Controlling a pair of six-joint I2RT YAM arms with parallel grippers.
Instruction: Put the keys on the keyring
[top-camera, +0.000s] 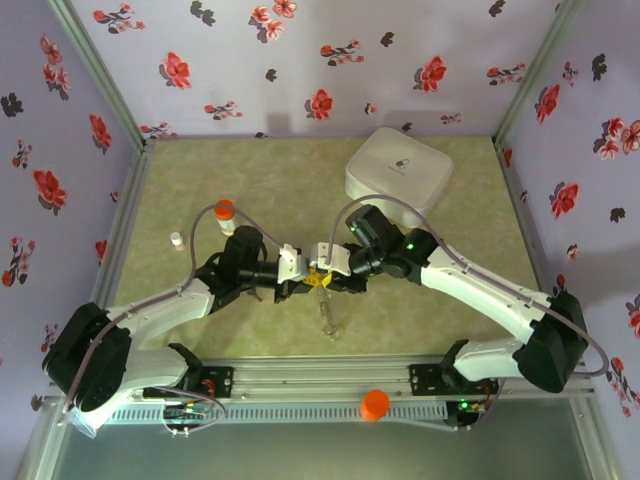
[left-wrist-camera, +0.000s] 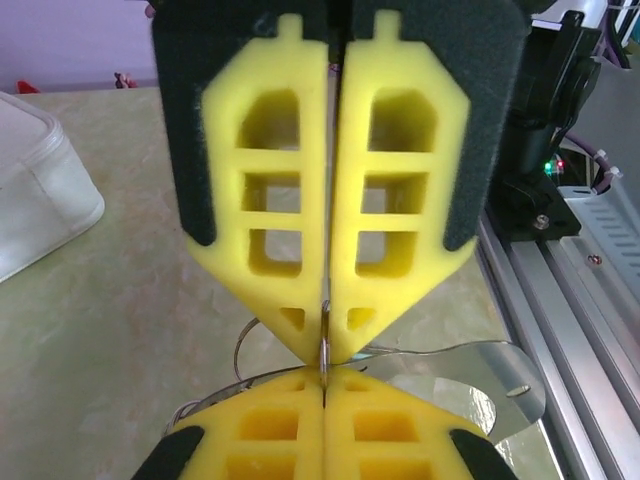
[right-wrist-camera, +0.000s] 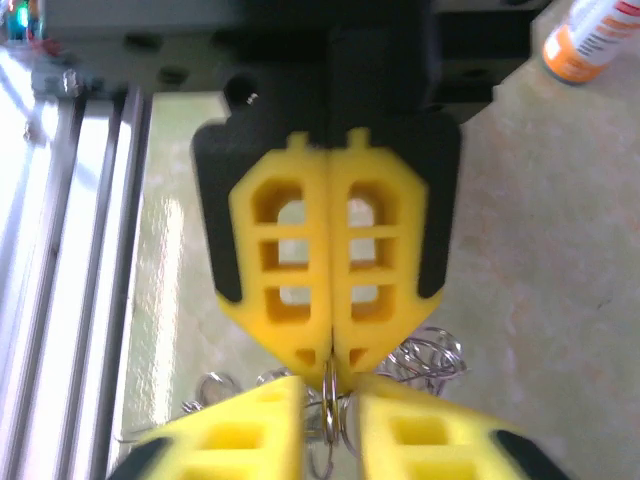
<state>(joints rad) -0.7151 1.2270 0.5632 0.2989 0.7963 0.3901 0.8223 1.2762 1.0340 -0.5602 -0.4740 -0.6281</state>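
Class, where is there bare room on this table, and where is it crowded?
Free: the far-left table, between the orange-capped vial and the white box. Crowded: the centre, where left gripper and right gripper meet.

White rounded-square box (top-camera: 398, 175) (left-wrist-camera: 40, 190) sits at far right of mottled green-beige table (top-camera: 250, 180), lid on, small dark mark on top. Orange-capped vial (top-camera: 226, 215) (right-wrist-camera: 585, 35) stands left of centre, white label with an orange band. Small white piece (top-camera: 177, 240) just left of vial, apart from it; too small to identify. Aluminium rail (top-camera: 300, 385) (left-wrist-camera: 560, 300) runs along near edge; round orange knob (top-camera: 375, 404) on it. Lilac walls (top-camera: 300, 60), red and black flower print.
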